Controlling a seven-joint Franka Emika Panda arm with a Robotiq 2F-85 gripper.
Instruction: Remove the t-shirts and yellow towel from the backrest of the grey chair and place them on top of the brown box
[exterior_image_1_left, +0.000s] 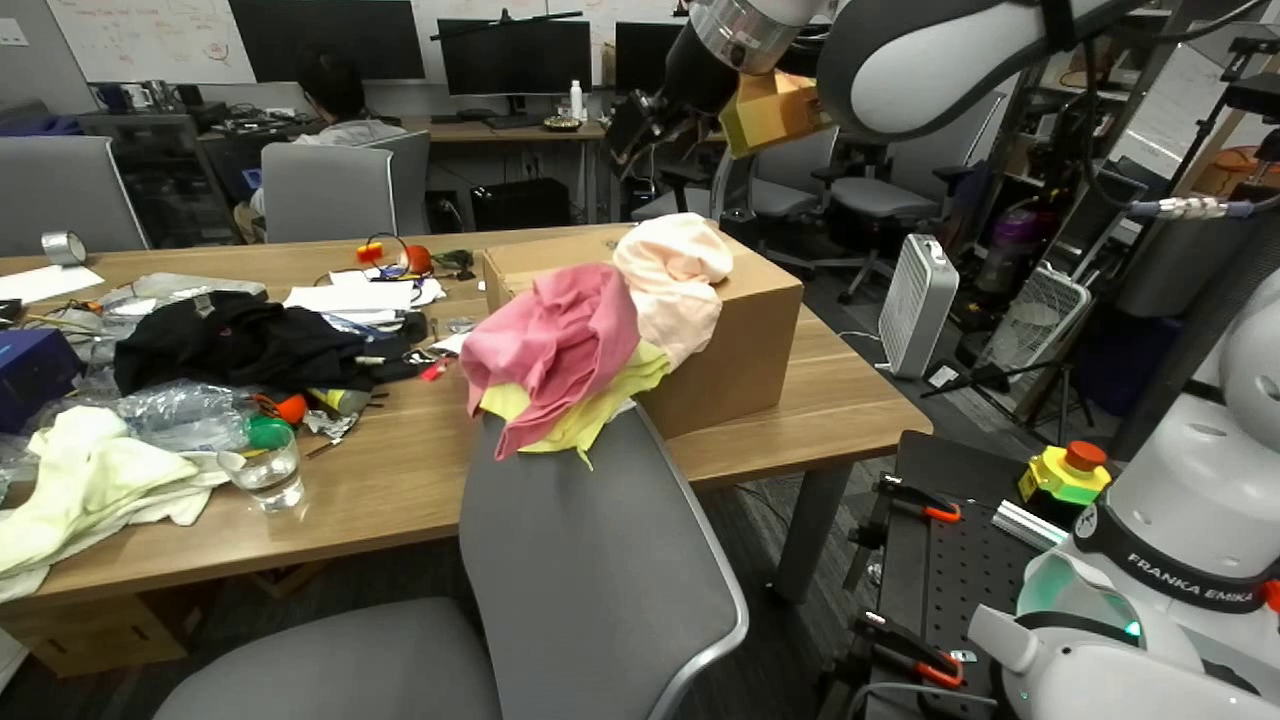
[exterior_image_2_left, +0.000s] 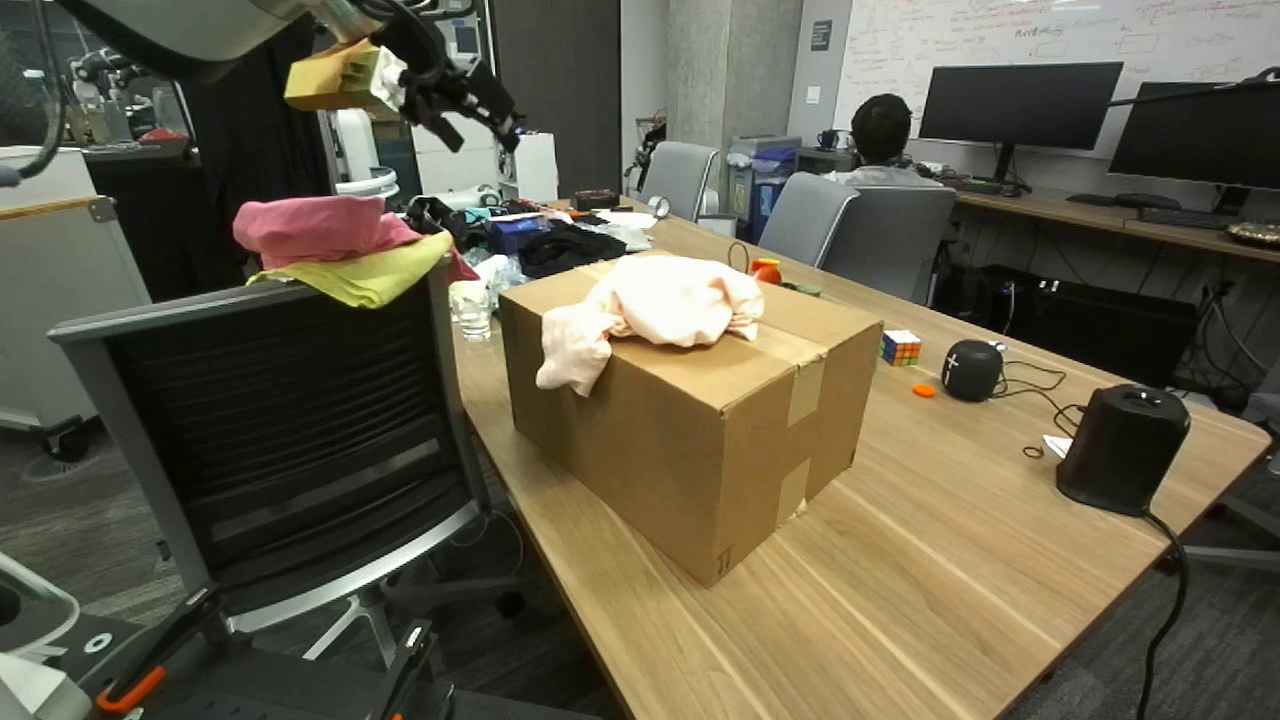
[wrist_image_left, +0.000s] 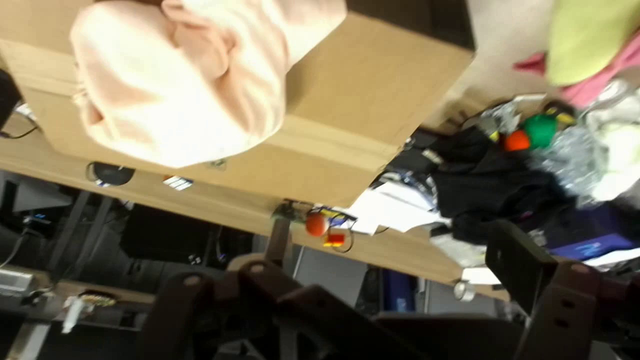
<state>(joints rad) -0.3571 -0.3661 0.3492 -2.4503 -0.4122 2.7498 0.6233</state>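
Note:
A peach t-shirt (exterior_image_1_left: 672, 270) lies crumpled on top of the brown box (exterior_image_1_left: 735, 355), one end hanging over the edge; it also shows in an exterior view (exterior_image_2_left: 680, 300) and the wrist view (wrist_image_left: 175, 95). A pink t-shirt (exterior_image_1_left: 565, 325) lies over a yellow towel (exterior_image_1_left: 610, 392) on the top of the backrest of the grey chair (exterior_image_1_left: 600, 560). Both also show in an exterior view, the pink cloth (exterior_image_2_left: 310, 225) above the yellow one (exterior_image_2_left: 375, 275). My gripper (exterior_image_2_left: 482, 140) is high in the air, apart from every cloth. In the wrist view its fingers (wrist_image_left: 397, 250) are spread and empty.
The wooden table (exterior_image_1_left: 370, 500) holds black clothing (exterior_image_1_left: 245, 340), a pale yellow cloth (exterior_image_1_left: 90, 480), a glass of water (exterior_image_1_left: 268, 480) and loose clutter. A speaker (exterior_image_2_left: 1125, 445) and a puzzle cube (exterior_image_2_left: 900, 347) stand past the box. A person (exterior_image_1_left: 335, 100) sits behind.

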